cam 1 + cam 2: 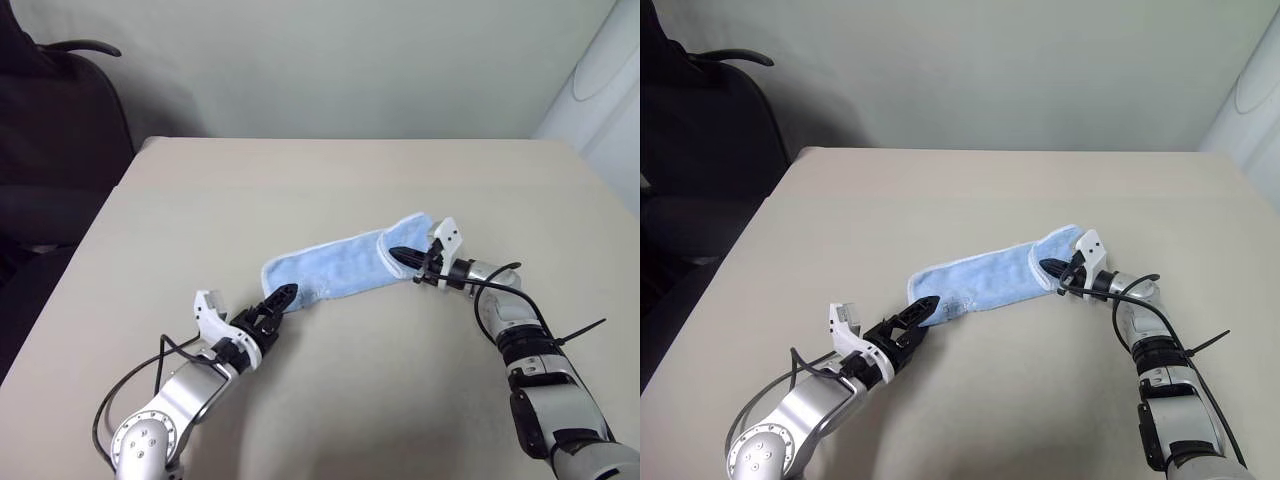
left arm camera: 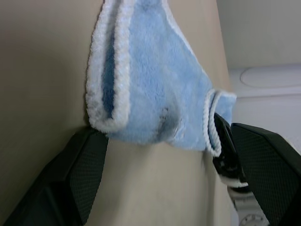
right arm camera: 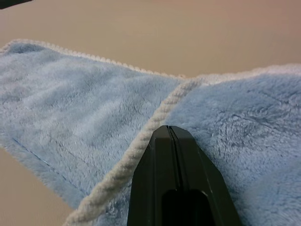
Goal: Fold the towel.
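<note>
The light-blue towel (image 1: pixel 335 268) lies on the beige table (image 1: pixel 300 180) as a long strip, doubled lengthwise, with a white stitched edge. Its right end is turned back into a small flap (image 1: pixel 405 232). My left gripper (image 1: pixel 283 297) is at the strip's left end, low over the table and open; in the left wrist view its fingers (image 2: pixel 84 165) stand on either side of the towel's doubled end (image 2: pixel 117 94). My right gripper (image 1: pixel 393 253) is shut, its tips resting on the towel at the flap's white edge (image 3: pixel 141 141).
A black chair (image 1: pixel 50 120) stands off the table's far left corner. A white object (image 1: pixel 600 80) rises beyond the table's right edge. Bare tabletop surrounds the towel on all sides.
</note>
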You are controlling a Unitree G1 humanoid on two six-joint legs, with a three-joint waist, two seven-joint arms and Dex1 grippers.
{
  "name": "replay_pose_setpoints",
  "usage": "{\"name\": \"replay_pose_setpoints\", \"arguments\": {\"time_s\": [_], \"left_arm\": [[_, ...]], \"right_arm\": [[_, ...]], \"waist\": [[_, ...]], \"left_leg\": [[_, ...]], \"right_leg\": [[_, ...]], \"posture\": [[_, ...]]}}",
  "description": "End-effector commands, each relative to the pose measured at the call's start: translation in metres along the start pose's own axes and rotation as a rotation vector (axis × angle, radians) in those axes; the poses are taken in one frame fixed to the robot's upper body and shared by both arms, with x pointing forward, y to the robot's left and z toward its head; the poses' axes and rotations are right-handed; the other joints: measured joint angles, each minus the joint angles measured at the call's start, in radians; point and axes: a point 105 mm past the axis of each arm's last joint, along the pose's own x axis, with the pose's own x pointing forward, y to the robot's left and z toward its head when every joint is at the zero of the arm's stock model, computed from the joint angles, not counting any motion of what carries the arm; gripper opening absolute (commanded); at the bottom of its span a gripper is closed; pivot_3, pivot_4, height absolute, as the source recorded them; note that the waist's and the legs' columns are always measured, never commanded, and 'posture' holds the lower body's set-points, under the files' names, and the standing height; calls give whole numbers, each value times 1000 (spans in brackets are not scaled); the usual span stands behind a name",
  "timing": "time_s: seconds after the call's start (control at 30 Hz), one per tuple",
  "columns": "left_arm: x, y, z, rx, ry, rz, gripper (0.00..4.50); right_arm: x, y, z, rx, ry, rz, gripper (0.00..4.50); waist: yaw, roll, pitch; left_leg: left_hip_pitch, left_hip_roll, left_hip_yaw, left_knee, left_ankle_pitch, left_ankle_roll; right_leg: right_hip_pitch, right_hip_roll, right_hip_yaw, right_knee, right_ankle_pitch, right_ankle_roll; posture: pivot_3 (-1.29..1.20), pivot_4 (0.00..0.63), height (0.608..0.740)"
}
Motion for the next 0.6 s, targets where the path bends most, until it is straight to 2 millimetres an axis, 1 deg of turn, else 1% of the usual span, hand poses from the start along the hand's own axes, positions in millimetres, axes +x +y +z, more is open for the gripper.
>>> {"name": "replay_pose_setpoints", "arguments": {"time_s": [0.03, 0.1, 0.13, 0.2, 0.43, 0.53, 0.6], "left_arm": [[11, 25, 15, -37, -57, 111, 4472], [13, 25, 18, -42, -64, 112, 4472], [14, 25, 19, -40, -64, 111, 4303], [15, 24, 19, -34, -68, 109, 3830], [7, 19, 23, -19, -111, 87, 1201], [4, 13, 29, -4, -145, 57, 80], [-2, 4, 38, 21, -191, 19, 33]], "right_arm": [[1, -5, 25, -48, -74, -16, 0], [2, -4, 26, -50, -81, -17, 0], [2, -5, 27, -51, -85, -18, 0], [0, -6, 30, -54, -96, -21, 0], [-9, -12, 49, -43, -179, -50, 0], [-12, -12, 55, -36, -210, -51, 0], [-16, -13, 59, -32, -231, -53, 0]], "waist": [[3, 1, 0], [4, 1, 0], [4, 1, 0], [4, 2, 0], [-5, 1, 1], [-9, 1, 1], [-11, 0, 2]], "left_leg": [[0, 0, 1, 0, 0, 0], [0, 0, 2, 0, 0, -1], [0, 0, 2, 0, 1, -1], [0, 1, 3, 0, 1, -2], [-1, 1, 8, 0, 0, -9], [-1, 2, 11, -1, -1, -12], [-1, 3, 11, -2, -1, -12]], "right_leg": [[0, 0, 0, 0, 0, 0], [0, 2, -1, 0, 0, 0], [0, 2, -1, 1, 0, -1], [0, 2, -1, 1, 0, -1], [-2, 6, 1, 0, -3, -4], [-3, 8, 2, 0, -4, -5], [-4, 9, 3, 0, -4, -5]], "posture": [[0, 150, 740], [0, 150, 740], [0, 150, 740], [0, 150, 740], [0, 150, 740], [0, 150, 740], [0, 150, 740]]}}
